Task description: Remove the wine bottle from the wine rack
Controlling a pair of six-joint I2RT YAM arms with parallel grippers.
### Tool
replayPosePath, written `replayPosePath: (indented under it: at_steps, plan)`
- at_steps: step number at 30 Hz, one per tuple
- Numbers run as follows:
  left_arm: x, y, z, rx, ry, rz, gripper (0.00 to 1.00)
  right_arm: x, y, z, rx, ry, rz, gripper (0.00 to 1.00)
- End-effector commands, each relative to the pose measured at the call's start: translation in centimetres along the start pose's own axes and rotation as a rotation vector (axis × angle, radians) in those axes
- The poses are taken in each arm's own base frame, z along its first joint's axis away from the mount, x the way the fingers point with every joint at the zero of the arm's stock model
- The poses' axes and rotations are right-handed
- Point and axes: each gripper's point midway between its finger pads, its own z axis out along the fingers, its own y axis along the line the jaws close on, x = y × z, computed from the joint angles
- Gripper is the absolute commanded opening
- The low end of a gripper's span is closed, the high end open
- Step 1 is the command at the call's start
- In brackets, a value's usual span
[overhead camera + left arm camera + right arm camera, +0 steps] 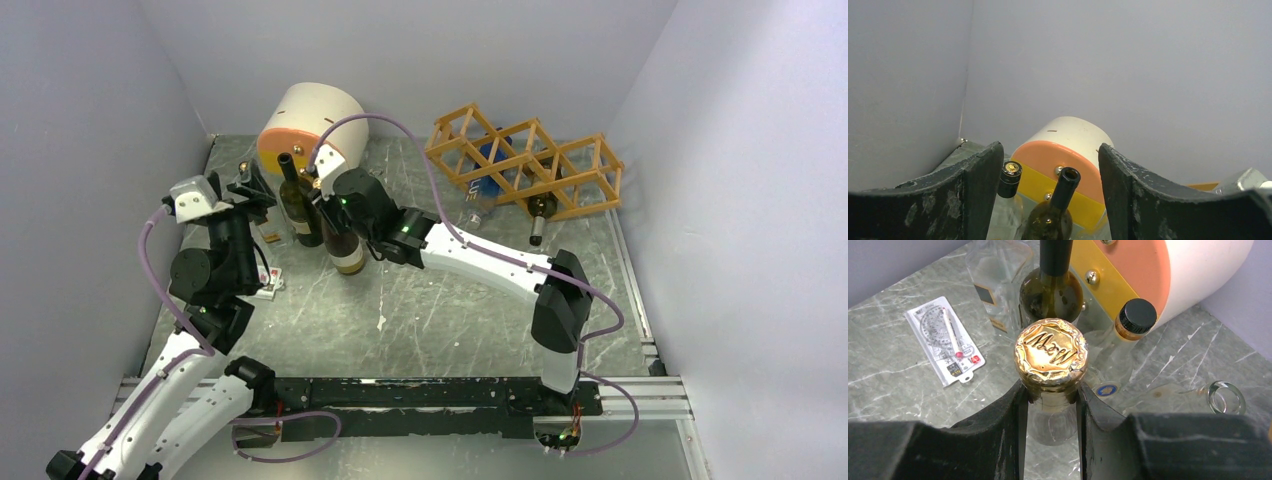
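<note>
The right pincer [1050, 390] is clenched on the neck of the gold-foil-capped glass wine bottle [1050, 352], well apart from the orange-tan wooden lattice wine rack [520, 160].
The bottle stands upright over the grey marbled bench [450, 310], just beside a dark green open-necked bottle [300, 205] and near the cream and orange cylinder [305, 120]. The left pincer [1050, 147] hangs released, grasping nothing. A dark bottle [541, 208] pokes from the rack.

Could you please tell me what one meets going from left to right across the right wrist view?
White card → gold-capped bottle, gripped by the right pincer → black-capped bottle → clear glass ring.
</note>
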Motion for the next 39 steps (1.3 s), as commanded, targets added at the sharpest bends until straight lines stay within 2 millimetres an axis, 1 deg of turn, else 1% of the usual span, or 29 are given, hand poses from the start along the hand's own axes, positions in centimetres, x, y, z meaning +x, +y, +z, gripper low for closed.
replayPosePath:
  at_steps: [1, 2, 3, 4, 8, 13, 15, 18, 21, 25, 30, 32, 35, 38, 39]
  plan:
    - [0.1, 0.1, 0.1, -0.005, -0.004, -0.017, 0.73, -11.2, -1.8, -2.9, 0.060, -0.360, 0.103, 0.00]
    - [0.1, 0.1, 0.2, -0.004, -0.004, -0.016, 0.72, -10.6, -1.9, -2.9, 0.065, -0.357, 0.113, 0.00]
    - [0.0, 0.2, 0.1, -0.008, -0.008, -0.018, 0.72, -10.9, -2.0, -3.1, 0.066, -0.372, 0.123, 0.00]
    - [0.1, 0.3, 0.1, -0.014, -0.008, -0.017, 0.72, -10.5, -2.1, -3.2, 0.072, -0.373, 0.131, 0.00]
    - [0.3, 0.0, 0.2, 0.002, 0.004, -0.023, 0.70, -10.3, -2.6, -3.6, 0.091, -0.389, 0.176, 0.00]
    - [0.8, -0.2, 0.4, 0.000, 0.018, -0.025, 0.70, -9.1, -2.3, -4.0, 0.078, -0.370, 0.193, 0.00]
    - [0.8, -0.5, 0.4, 0.016, 0.023, -0.026, 0.69, -8.7, -2.2, -4.4, 0.068, -0.373, 0.198, 0.07]
    - [1.0, -0.4, 0.4, 0.009, 0.022, -0.021, 0.69, -8.2, -2.2, -4.8, 0.061, -0.362, 0.189, 0.26]
    - [1.1, -0.4, 0.5, 0.010, 0.029, -0.013, 0.69, -7.9, -2.4, -4.9, 0.072, -0.344, 0.181, 0.40]
    - [1.3, -0.5, 0.5, 0.014, 0.032, -0.009, 0.68, -8.0, -2.5, -5.4, 0.076, -0.336, 0.176, 0.55]
    - [1.9, -0.9, 0.7, 0.026, 0.050, -0.003, 0.68, -8.7, -3.3, -6.6, 0.097, -0.324, 0.183, 0.67]
    - [1.9, -0.9, 0.7, 0.026, 0.052, 0.000, 0.68, -9.1, -3.4, -7.4, 0.091, -0.322, 0.193, 0.69]
    - [1.8, -0.9, 0.7, 0.028, 0.048, 0.001, 0.68, -9.5, -3.8, -9.3, 0.079, -0.321, 0.213, 0.73]
    - [1.0, -1.0, 0.6, 0.039, 0.036, -0.004, 0.69, -8.7, -4.5, -11.5, 0.092, -0.295, 0.242, 0.75]
    - [0.6, -1.1, 0.5, 0.047, 0.030, -0.009, 0.69, -7.7, -4.9, -12.1, 0.102, -0.269, 0.249, 0.76]
